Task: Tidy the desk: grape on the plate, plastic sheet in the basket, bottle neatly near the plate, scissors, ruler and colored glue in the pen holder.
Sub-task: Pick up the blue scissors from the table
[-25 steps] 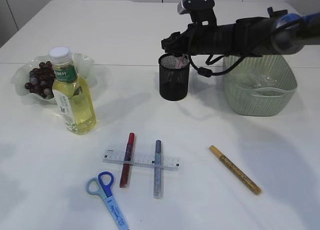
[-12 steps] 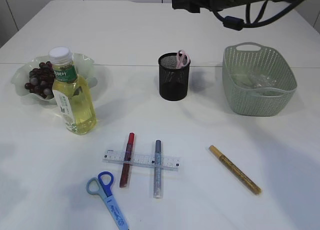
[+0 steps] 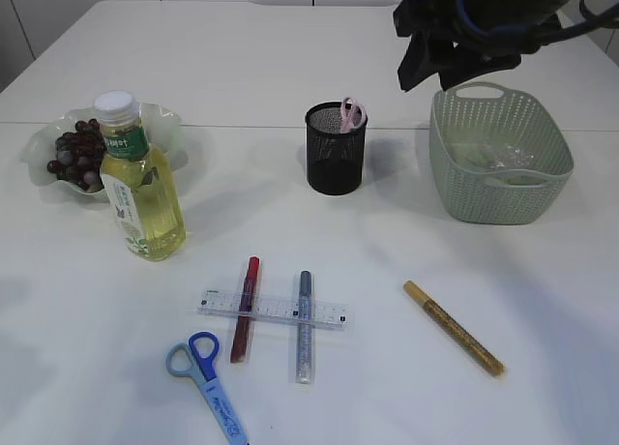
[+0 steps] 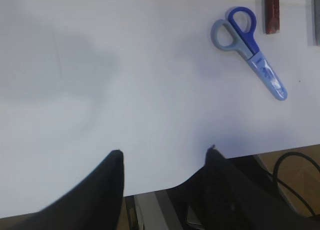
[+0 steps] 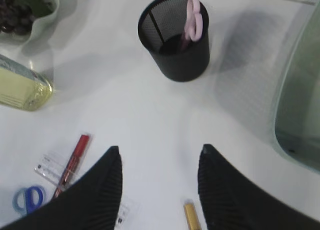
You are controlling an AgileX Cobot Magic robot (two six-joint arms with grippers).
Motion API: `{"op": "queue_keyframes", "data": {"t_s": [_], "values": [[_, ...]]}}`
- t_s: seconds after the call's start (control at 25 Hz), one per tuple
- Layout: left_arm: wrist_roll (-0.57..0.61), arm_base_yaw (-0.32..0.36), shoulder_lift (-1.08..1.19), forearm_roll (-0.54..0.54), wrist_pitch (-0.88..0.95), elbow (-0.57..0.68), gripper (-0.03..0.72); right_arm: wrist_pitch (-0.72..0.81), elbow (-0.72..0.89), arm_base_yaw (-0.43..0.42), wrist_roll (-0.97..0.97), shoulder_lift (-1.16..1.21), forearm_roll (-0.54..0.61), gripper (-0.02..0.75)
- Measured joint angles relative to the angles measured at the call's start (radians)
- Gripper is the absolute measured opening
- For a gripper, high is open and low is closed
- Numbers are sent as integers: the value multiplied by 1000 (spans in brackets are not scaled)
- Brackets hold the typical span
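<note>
grapes [image 3: 75, 155] plated, pink scissors [image 3: 352, 113] in holder [image 3: 336, 150]; ruler [image 3: 274, 309], blue scissors [image 3: 206, 377], 3 glue pens [image 3: 454, 327] remain. both jaws half open, empty.

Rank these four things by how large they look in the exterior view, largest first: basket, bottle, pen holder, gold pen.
1. Basket: clearly the largest.
2. Bottle: looks bigger than the pen holder, though it stands somewhat nearer the camera, so its true size is less sure.
3. Pen holder.
4. Gold pen: long but thin, so smallest.

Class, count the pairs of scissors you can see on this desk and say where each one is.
2. Pink scissors stand in the black pen holder; blue scissors lie flat on the desk's near edge, below the ruler. None looks hidden.
</note>
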Motion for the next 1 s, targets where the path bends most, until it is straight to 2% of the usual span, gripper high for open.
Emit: {"op": "queue_keyframes", "data": {"t_s": [0.2, 0.36, 0.68, 0.8, 1.0], "values": [[0, 0, 0, 0, -4, 0, 379, 142, 0, 125, 135, -34, -159, 398], [0, 0, 0, 0, -8, 0, 379, 201, 0, 241, 190, -33, -220, 398], [-2, 8, 0, -9, -52, 0, 379, 203, 0, 327, 279, -33, -161, 399], [-9, 41, 0, -9, -57, 0, 379, 203, 0, 348, 310, -33, -149, 399], [-11, 131, 0, -5, -60, 0, 379, 240, -43, 392, 324, 17, -140, 398]]}}
